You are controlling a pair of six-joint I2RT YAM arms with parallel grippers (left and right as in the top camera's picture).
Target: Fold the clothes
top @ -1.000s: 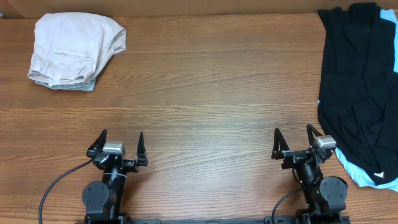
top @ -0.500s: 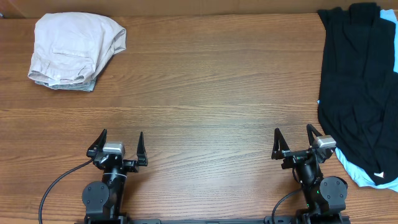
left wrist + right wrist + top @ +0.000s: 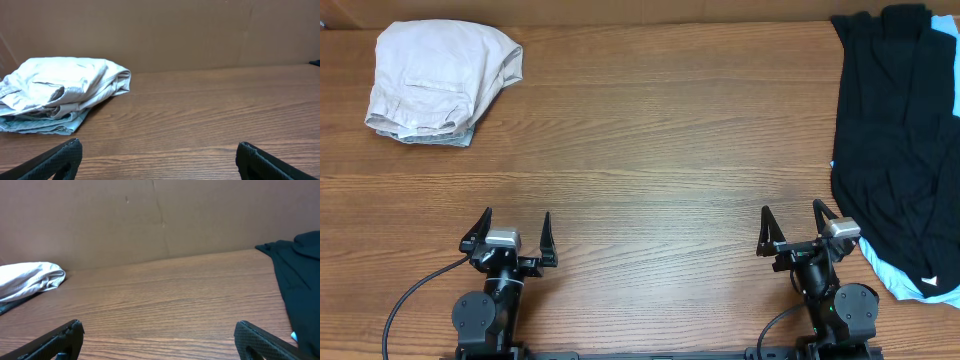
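Note:
A heap of black garments (image 3: 898, 130) lies unfolded at the table's right edge, with a light-blue one (image 3: 898, 284) and a small white label (image 3: 930, 283) showing at its lower corner; it also shows in the right wrist view (image 3: 300, 275). A folded pale beige garment (image 3: 438, 78) sits at the far left on a light-blue one (image 3: 425, 135), also in the left wrist view (image 3: 60, 85). My left gripper (image 3: 509, 232) is open and empty near the front edge. My right gripper (image 3: 792, 225) is open and empty, just left of the black heap.
The wooden table (image 3: 650, 150) stretches between the two piles. A brown cardboard wall (image 3: 165, 30) stands along the table's far edge. A black cable (image 3: 415, 292) runs from the left gripper toward the front edge.

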